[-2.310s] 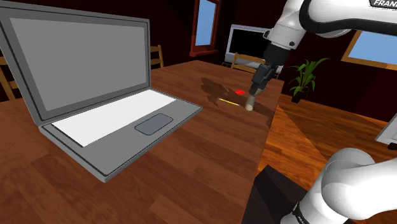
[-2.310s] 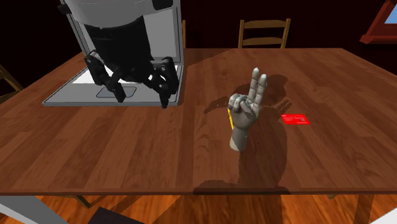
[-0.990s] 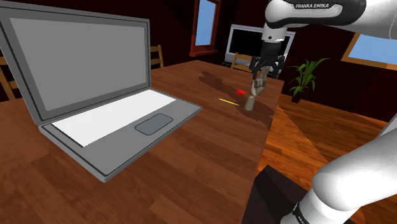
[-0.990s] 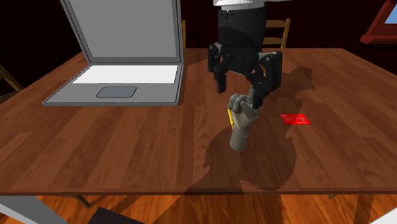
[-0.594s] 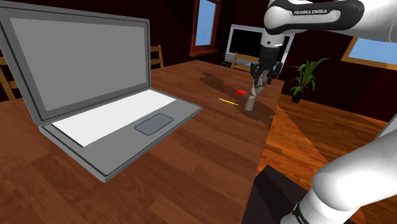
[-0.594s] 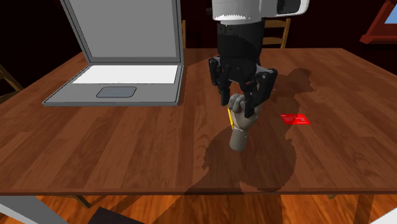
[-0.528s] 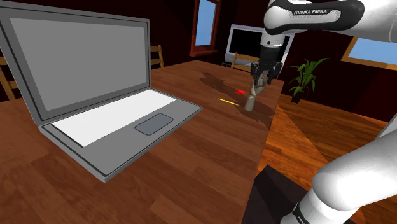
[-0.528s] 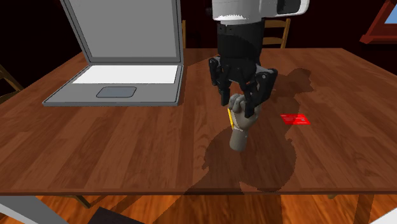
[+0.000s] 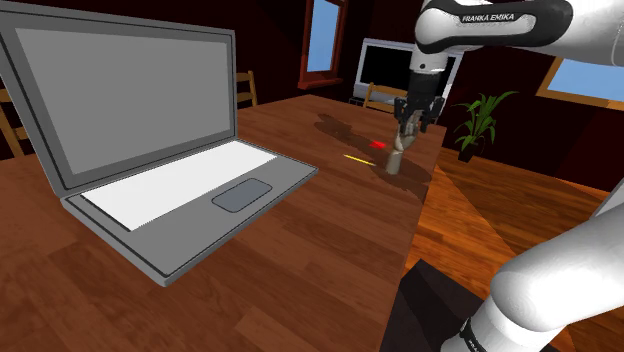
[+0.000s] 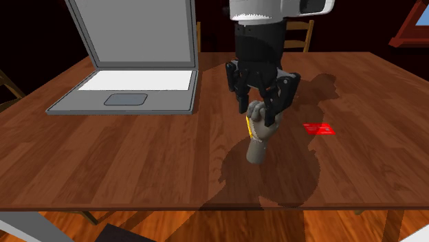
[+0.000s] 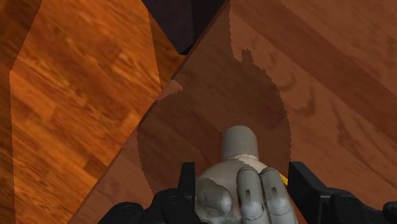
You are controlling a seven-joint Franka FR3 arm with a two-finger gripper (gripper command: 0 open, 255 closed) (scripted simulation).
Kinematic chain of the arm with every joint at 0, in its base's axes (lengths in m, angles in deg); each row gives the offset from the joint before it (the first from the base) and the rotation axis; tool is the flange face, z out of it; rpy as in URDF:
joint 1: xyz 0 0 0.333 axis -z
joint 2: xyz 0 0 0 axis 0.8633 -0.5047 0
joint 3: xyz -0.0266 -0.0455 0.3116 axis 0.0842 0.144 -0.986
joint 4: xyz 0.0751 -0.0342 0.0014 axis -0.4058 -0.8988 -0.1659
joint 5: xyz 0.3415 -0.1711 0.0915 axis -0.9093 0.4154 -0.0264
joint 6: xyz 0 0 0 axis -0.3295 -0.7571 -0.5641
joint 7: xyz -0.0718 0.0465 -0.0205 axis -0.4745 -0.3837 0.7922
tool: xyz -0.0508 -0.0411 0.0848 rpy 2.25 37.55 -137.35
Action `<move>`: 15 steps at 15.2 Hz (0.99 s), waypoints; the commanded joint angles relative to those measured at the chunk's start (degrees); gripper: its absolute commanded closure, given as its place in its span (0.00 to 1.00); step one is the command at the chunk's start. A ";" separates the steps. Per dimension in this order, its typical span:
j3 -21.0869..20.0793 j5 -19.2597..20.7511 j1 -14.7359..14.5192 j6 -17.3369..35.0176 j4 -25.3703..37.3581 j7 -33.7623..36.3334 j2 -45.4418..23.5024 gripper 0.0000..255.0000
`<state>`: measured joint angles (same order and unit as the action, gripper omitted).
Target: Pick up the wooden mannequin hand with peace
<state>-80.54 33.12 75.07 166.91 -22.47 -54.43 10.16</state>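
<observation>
1. A grey-beige mannequin hand point(image 10: 258, 143) stands upright on a brown wooden table point(image 10: 137, 161), towards the table's near edge in the second exterior view;
2. A black gripper point(image 10: 259, 104) reaches down from above; its jaws are clenched on the mannequin hand's upper part, one on each side;
3. An open laptop point(image 10: 134, 75) sits well apart; a red card point(image 10: 319, 128) lies near.
</observation>
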 commanded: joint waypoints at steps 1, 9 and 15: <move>-0.02 -0.04 -0.01 -1.19 1.52 -0.17 -0.38 1.00; -0.17 -0.15 -0.03 -7.37 9.60 -0.93 -2.24 1.00; -0.25 -0.18 -0.03 -11.47 15.37 -1.45 -3.88 1.00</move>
<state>-80.75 32.95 75.05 155.96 -7.89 -55.85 6.56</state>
